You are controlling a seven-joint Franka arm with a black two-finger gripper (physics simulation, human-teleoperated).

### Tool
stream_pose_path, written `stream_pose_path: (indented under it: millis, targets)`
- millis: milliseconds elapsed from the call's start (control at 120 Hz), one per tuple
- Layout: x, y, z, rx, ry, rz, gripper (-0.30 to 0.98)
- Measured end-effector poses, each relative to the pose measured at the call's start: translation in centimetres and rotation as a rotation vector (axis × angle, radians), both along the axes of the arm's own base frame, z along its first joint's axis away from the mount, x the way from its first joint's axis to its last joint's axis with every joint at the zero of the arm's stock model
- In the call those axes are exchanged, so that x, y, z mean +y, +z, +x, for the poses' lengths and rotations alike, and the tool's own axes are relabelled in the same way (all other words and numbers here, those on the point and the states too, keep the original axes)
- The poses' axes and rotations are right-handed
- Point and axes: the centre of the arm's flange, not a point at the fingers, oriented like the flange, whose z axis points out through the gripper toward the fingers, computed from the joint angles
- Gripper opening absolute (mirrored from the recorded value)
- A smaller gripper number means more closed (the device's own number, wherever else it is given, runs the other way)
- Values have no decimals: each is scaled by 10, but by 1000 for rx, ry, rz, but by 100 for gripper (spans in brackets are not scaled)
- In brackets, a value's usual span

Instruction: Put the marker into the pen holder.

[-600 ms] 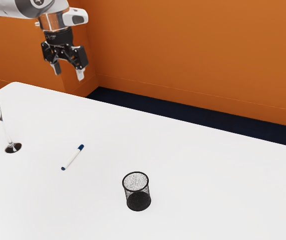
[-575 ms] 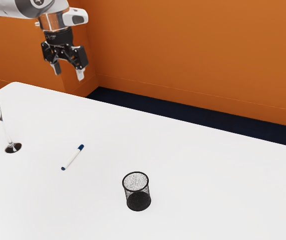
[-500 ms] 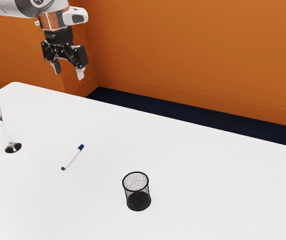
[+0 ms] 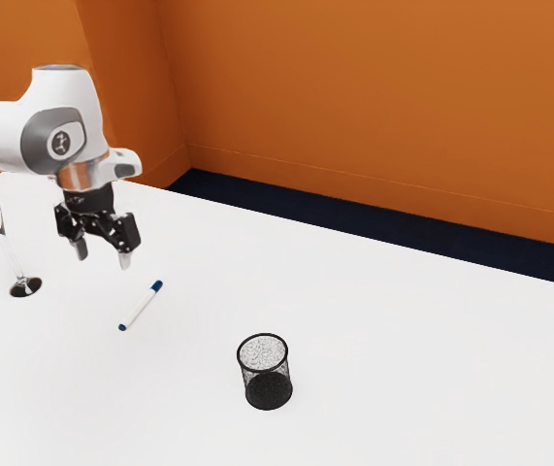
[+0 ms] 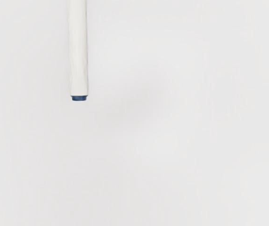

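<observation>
You have the marker (image 4: 141, 306) lying on its side on the white tabletop (image 4: 383, 388), between the stemmed glass (image 4: 25, 287) and the pen holder (image 4: 266, 372) in the exterior view. It's a slim, straight stick with a white barrel and blue at both ends. The longer blue section, its cap, points toward the orange wall (image 4: 383, 116) and the exterior view's right; the short blue end points the opposite way, slanting toward the camera and the exterior view's left. In the wrist view you get a closer look at the barrel: off-white and smooth along its edges, with faint pale streaking. Its short blue end is a small, darker plug, a touch narrower than the barrel beside it.

Your pincer (image 4: 103, 257) hangs above the tabletop, near the marker and toward the exterior view's left of it. Its two fingers stand apart, tips down, with open space between them, and the marker lies clear of them. The pen holder is a round black mesh cup, upright with its mouth up, well apart from your pincer. Your arm (image 4: 10, 136) passes in front of the upper part of the glass.
</observation>
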Motion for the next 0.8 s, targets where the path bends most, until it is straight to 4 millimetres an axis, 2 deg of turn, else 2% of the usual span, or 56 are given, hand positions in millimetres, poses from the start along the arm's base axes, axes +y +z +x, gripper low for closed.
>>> stream_pose_path:
  millis: [108, 200, 250, 325, 458, 525, 625, 700, 800]
  targets:
    - [-4, -33, -2, -12, 1, 5, 69]
    - [-6, -67, 3, -8, 1, 15, 69]
    - [-6, -79, 7, -15, -3, 21, 69]
    - [3, -91, 23, -35, -6, 40, 69]
    - [49, -112, 46, -44, 44, 74, 69]
    - [53, -121, 59, -48, 33, 86, 69]
    - [64, -127, 91, -52, 35, 94, 69]
    - [68, -141, 101, -29, 36, 80, 69]
    - [68, -153, 106, -4, 30, 57, 69]
